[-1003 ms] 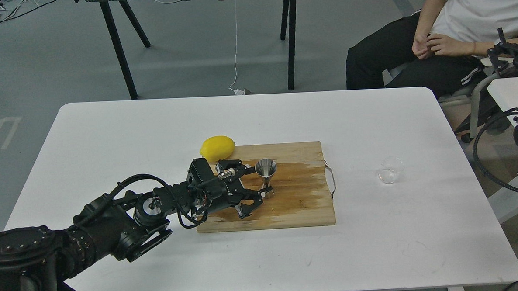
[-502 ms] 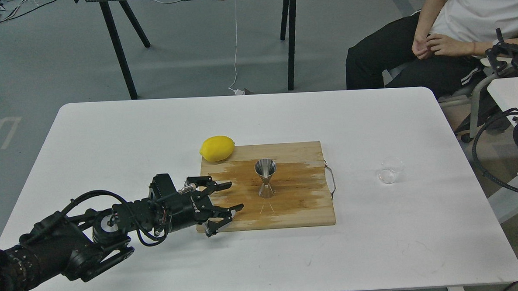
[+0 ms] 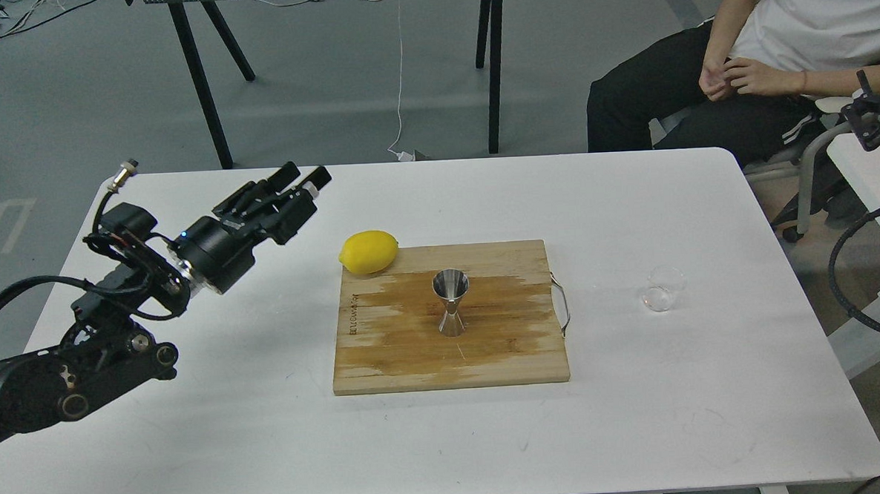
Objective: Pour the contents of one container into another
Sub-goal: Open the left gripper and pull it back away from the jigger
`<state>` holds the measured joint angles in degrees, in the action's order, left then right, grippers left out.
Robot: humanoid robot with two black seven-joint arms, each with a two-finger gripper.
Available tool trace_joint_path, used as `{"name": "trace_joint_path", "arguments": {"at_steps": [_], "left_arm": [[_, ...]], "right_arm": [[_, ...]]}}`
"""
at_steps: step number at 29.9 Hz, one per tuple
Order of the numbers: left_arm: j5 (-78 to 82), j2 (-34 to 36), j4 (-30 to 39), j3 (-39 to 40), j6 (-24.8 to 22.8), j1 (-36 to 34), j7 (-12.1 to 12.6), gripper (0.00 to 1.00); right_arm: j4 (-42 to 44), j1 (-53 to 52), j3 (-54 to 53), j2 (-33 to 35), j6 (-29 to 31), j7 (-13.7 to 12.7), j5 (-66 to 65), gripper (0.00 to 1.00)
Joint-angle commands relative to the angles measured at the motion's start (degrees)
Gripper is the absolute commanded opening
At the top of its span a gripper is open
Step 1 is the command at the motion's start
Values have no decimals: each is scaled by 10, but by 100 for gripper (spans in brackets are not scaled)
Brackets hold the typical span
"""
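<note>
The clear glass cup [image 3: 663, 289] stands alone on the white table [image 3: 640, 416], right of the wooden board [image 3: 511, 348]. The steel jigger [image 3: 451, 302] stands upright in the middle of that board, free of any grip. My left gripper [image 3: 303, 177] is raised over the table's far left, well up and left of the jigger, its fingers slightly apart and empty. Only a dark tip of my right gripper [image 3: 869, 106] shows at the right edge, far from the cup; its fingers cannot be made out.
A yellow lemon [image 3: 369, 251] lies at the board's far left corner. The board has a metal handle [image 3: 564, 308] on its right side. A seated person [image 3: 773, 54] is beyond the table's far right corner. Black table legs [image 3: 203, 86] stand behind.
My left gripper let go of the jigger, drew back left off the board, then rose to the far left. The jigger stays upright. The right gripper shifted slightly right.
</note>
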<state>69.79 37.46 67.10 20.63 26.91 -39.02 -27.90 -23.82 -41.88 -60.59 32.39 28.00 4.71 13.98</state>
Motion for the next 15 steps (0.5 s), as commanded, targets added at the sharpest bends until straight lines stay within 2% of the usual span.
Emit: {"name": "trace_joint_path", "arguments": {"at_steps": [1, 4, 5, 6, 10, 13, 15], "left_arm": [[-190, 16, -7, 118, -166, 1, -1, 71], [-338, 24, -69, 201, -361, 3, -1, 75], [-387, 19, -103, 228, -406, 4, -1, 87], [-430, 14, -135, 250, -423, 3, -1, 100], [-541, -7, -238, 279, -470, -12, -1, 100], [-564, -17, -262, 281, -519, -28, -1, 100], [-577, -24, -265, 281, -529, -26, -1, 100]], "right_arm": [[0, 0, -1, 19, 0, -18, 1, 100], [0, 9, -4, 24, 0, -28, 3, 100], [-1, 18, -6, 24, 0, -28, 3, 100], [-2, 26, -7, 25, 0, -28, 5, 100], [-6, 64, -15, 25, 0, -27, 46, 100], [-36, 105, -23, 26, 0, -28, 78, 100], [-69, 144, -32, 26, 0, -28, 97, 100]]}}
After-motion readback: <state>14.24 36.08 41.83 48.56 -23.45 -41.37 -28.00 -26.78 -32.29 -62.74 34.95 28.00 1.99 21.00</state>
